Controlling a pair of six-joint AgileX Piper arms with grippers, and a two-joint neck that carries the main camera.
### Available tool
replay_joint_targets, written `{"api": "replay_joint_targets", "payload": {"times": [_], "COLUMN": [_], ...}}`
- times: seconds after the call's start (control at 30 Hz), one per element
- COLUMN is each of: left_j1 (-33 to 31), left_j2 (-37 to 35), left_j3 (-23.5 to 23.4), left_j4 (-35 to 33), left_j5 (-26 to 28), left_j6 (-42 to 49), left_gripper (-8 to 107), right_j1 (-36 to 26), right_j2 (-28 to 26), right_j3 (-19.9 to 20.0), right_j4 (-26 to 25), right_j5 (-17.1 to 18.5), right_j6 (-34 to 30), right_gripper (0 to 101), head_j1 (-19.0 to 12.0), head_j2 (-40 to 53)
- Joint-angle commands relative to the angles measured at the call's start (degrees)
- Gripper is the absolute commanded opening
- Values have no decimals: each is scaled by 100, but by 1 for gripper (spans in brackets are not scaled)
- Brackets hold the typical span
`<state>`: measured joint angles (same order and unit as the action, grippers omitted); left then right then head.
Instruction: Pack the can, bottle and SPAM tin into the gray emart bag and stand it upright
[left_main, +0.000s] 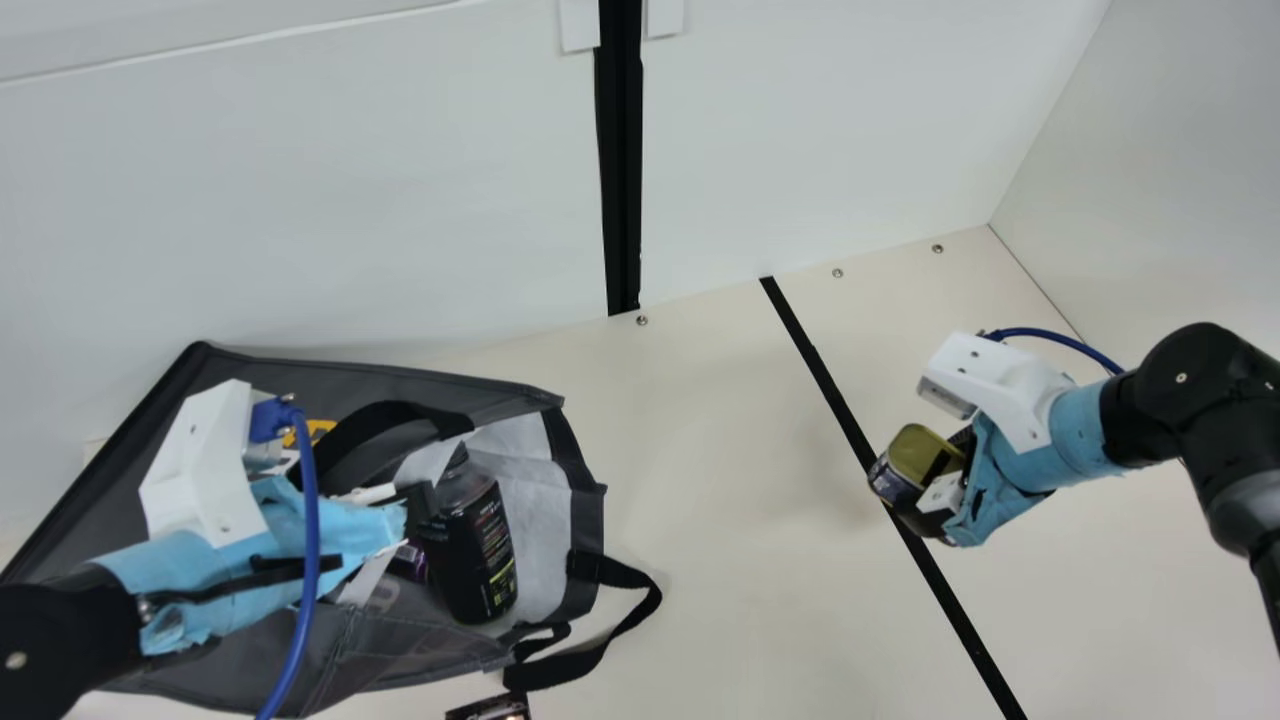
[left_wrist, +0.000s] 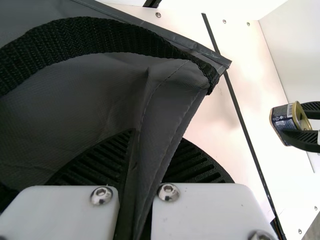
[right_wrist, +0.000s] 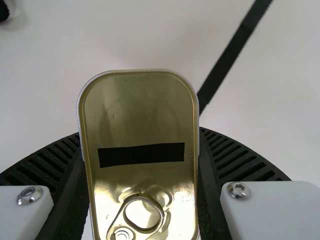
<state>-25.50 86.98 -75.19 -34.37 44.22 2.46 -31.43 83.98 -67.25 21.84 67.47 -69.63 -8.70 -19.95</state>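
1. Holding the SPAM tin (right_wrist: 140, 110) between the right fingers (right_wrist: 240, 160), above the desk (left_main: 720, 480) and well apart from the bag (left_main: 440, 640).
2. Pinching a fold of gray cloth with the left fingers (left_wrist: 97, 165); apparently meant to steady the bag for loading.
3. Showing the bottle (left_main: 485, 560) tilted at the bag's mouth; cannot pick out the can with certainty.
4. Likely to call next for bringing the tin across to the mouth.
5. Risk knocking the bottle out or jamming the tin against it, because of sitting so close to the opening.
6. Risk snagging the loose strap (left_main: 590, 655) by coming in too low.
7. Could lose the fold under a hard push, letting the soft mouth sag closed.
8. Could tip or spill the load on standing the bag upright, if lifting by one edge alone.
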Motion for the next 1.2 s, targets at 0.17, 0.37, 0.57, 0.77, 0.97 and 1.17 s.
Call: {"api": "replay_joint_targets", "payload": {"times": [0.17,0.37,0.57,0.77,0.97,1.17], "left_j1": [0,0,0,0,0,0], "left_j2": [0,0,0,0,0,0], "left_j3": [0,0,0,0,0,0], "left_j4": [0,0,0,0,0,0], "left_j5": [0,0,0,0,0,0], "left_j6": [0,0,0,0,0,0], "left_gripper": [-8,-8,-8,-8,-8,-8], "right_j1": [372,675,975,1266,1568,1912], "right_j2": [-186,-344,-496,-646,-774,-931], "right_j3": [186,346,488,612,772,987], "right_j4": [6,15,36,78,165,258], "right_j5": [60,99,144,212,243,243], "right_j6": [-20,-55,-68,-70,-95,-121], "right_gripper": [0,0,0,0,0,0], "head_j1": [-130,-130,-130,-130,-130,-130], "head_j2": [-5,-5,-5,-5,-5,-5]}}
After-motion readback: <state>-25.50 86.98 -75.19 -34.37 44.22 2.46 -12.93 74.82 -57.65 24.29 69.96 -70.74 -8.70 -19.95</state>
